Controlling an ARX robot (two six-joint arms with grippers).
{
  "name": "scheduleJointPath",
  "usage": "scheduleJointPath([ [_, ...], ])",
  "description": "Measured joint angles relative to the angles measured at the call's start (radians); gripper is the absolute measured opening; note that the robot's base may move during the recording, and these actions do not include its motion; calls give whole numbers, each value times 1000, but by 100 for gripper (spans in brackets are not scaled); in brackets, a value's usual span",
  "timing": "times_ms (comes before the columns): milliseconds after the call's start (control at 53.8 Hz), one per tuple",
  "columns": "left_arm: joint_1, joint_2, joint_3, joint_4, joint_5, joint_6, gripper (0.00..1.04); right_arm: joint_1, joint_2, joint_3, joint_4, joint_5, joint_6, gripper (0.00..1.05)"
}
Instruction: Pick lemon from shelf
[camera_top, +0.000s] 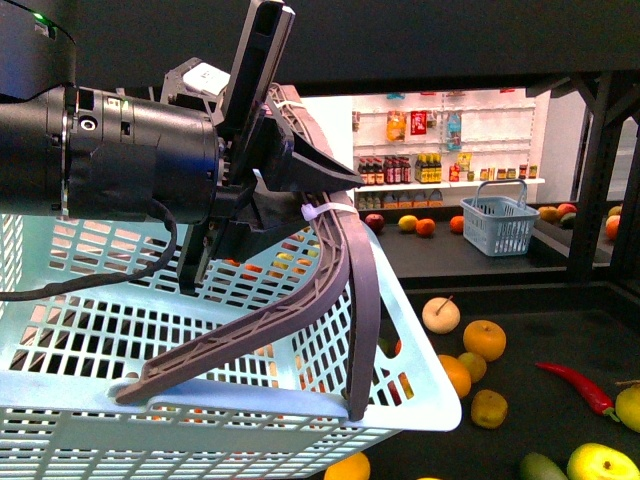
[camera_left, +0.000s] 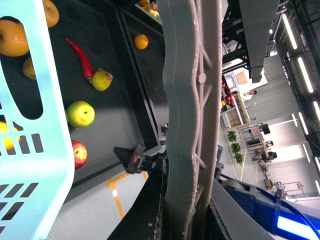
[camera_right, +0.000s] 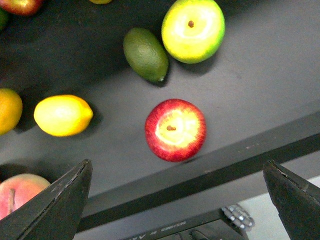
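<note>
**Open end effector hangs over the lemon on the produce shelf**

The right end effector (camera_right: 177, 167) hovers above a dark tray of the shelf (camera_right: 250, 90), its two fingers spread wide and holding nothing. The lemon (camera_right: 62, 116) lies on its side on that tray, a little further in from the tray's near edge than the red apple (camera_right: 175, 130). It sits between that apple and another yellow fruit, touching neither. A dark green fruit (camera_right: 146, 54) and a yellow-green apple (camera_right: 192, 30) rest deeper on the tray.

The left end effector (camera_top: 290, 190) is pressed together on the grey handle (camera_top: 340, 290) of a pale blue basket (camera_top: 60, 300), carrying it beside the shelf.

The lemon looks light and firm, with a smooth skin that could slip between hard fingers, and its oval body is likely to roll on the flat tray if nudged from one side. The safest hold appears to be across its short middle, with the fingers either side of the belly rather than on the tapered ends. As it stands, the open span is centred nearer the red apple than the lemon, so the hand probably needs to shift towards the lemon before closing. There is bare tray on both sides of the lemon for the fingers to come down.
</note>
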Motion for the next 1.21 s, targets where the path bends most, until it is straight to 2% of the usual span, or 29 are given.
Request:
scheduleJointPath([
  [167,0,0,0,0,-1,0,12,85,165,196,-23,23,17,102],
  [391,0,0,0,0,0,0,12,132,302,270,76,-107,-135,102],
  [595,0,0,0,0,0,0,12,124,411,299,245,-268,-460,102],
  [688,0,0,0,0,0,0,12,120,436,319,261,-319,-566,102],
  [762,0,0,0,0,0,0,12,114,468,342,275,-419,-731,102],
  [837,0,0,0,0,-1,0,12,109,497,370,259,-521,-875,102],
  [967,0,0,0,0,0,0,12,102,547,428,167,-623,-1080,102],
  [1079,0,0,0,0,0,0,12,95,587,476,89,-676,-1178,102],
  [1209,0,0,0,0,0,0,12,89,636,530,65,-714,-1240,102],
])
